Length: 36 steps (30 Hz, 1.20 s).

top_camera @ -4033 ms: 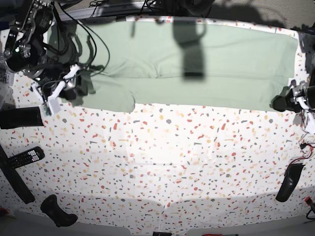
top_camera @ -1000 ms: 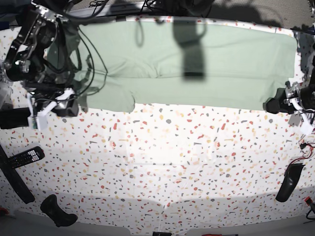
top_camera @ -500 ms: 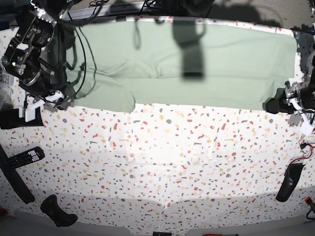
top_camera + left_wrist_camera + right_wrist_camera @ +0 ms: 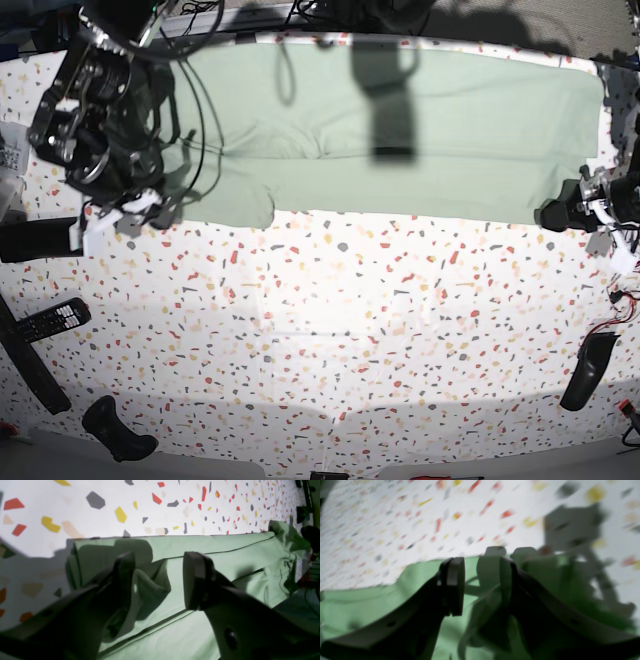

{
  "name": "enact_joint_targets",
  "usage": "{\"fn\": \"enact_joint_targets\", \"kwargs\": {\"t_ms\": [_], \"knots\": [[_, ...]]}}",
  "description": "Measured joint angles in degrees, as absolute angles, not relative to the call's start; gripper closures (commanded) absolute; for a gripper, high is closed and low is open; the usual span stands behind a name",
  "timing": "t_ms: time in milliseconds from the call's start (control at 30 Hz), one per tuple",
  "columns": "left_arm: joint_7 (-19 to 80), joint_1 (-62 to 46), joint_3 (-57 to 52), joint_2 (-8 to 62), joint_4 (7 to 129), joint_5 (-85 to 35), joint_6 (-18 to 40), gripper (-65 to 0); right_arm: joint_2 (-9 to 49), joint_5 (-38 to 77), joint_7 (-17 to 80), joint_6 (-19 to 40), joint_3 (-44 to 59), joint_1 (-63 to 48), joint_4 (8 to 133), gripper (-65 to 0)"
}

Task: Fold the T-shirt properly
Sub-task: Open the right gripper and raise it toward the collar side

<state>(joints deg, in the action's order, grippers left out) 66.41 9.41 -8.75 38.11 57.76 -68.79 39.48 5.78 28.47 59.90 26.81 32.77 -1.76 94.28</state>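
The T-shirt (image 4: 420,130) is pale sage green and lies spread wide across the far part of the speckled table (image 4: 330,330). My right gripper (image 4: 120,212) is at the shirt's lower left corner. In the blurred right wrist view its jaws (image 4: 480,585) stand apart over green cloth (image 4: 370,600), with a fold rising between them. My left gripper (image 4: 553,213) is at the shirt's lower right corner. In the left wrist view it (image 4: 160,580) is open over the shirt's hem (image 4: 225,555), and a small pucker of cloth lies against one finger (image 4: 125,580). Collar, buttons and logo do not show.
A black remote (image 4: 50,320) and a black block (image 4: 40,238) lie at the left edge. A dark object (image 4: 118,430) sits front left and another (image 4: 585,370) front right. Cables hang over the shirt's far left part (image 4: 190,90).
The arm with the right wrist camera stayed near the shirt's lower left corner, only dropping and shifting a little. The left gripper and the shirt's right side have hardly moved.
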Motion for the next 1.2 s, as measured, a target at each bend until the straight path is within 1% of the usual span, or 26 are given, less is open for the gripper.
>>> {"fn": "enact_joint_targets", "kwargs": {"t_ms": [133, 433, 500, 533, 567, 633, 700, 867, 967, 1033, 1100, 1200], "knots": [[66.43, 9.41, -8.75, 38.11, 57.76, -68.79, 39.48, -28.4, 5.45, 25.52, 59.64, 26.76, 32.82, -1.93, 92.88, -22.7], [66.41, 9.41, -8.75, 38.09, 57.76, -68.79, 39.48, -28.4, 4.64, 26.37, 59.0, 26.57, 32.82, -0.21, 87.05, -22.7], [66.41, 9.41, -8.75, 38.11, 57.76, -68.79, 39.48, -28.4, 4.6, 26.39, 60.51, 26.59, 32.82, 0.6, 86.94, -22.0], [66.41, 9.41, -8.75, 38.11, 57.76, -68.79, 39.48, -28.4, 4.62, 26.37, 61.41, 26.59, 32.82, 0.95, 86.94, -19.0], [66.43, 9.41, -8.75, 38.11, 57.76, -68.79, 39.48, -28.4, 4.64, 26.44, 61.91, 26.57, 32.82, 1.19, 86.94, -13.6], [66.41, 9.41, -8.75, 38.11, 57.76, -68.79, 39.48, -28.4, 4.62, 26.48, 63.77, 26.57, 32.82, 1.43, 86.94, 0.0], [66.43, 9.41, -8.75, 38.11, 57.76, -68.79, 39.48, -28.4, 4.64, 26.48, 64.86, 26.72, 32.82, 1.23, 86.94, 0.0], [66.43, 9.41, -8.75, 38.11, 57.76, -68.79, 39.48, -28.4, 4.62, 26.55, 65.01, 30.22, 32.82, 1.13, 86.94, 0.0], [66.43, 9.41, -8.75, 38.11, 57.76, -68.79, 39.48, -28.4, 4.64, 27.24, 65.01, 33.69, 32.82, 0.97, 87.13, 0.0], [66.41, 9.41, -8.75, 38.11, 57.76, -68.79, 39.48, -28.4, 4.64, 31.99, 65.01, 36.93, 32.82, 0.51, 87.96, 0.0], [66.43, 9.41, -8.75, 38.11, 57.76, -68.79, 39.48, -28.4, 4.6, 34.76, 65.06, 37.6, 32.75, -0.05, 89.3, 0.0], [66.43, 9.41, -8.75, 38.11, 57.76, -68.79, 39.48, -28.4, 4.67, 34.81, 65.06, 38.02, 32.77, -1.72, 91.09, 0.0]]}}
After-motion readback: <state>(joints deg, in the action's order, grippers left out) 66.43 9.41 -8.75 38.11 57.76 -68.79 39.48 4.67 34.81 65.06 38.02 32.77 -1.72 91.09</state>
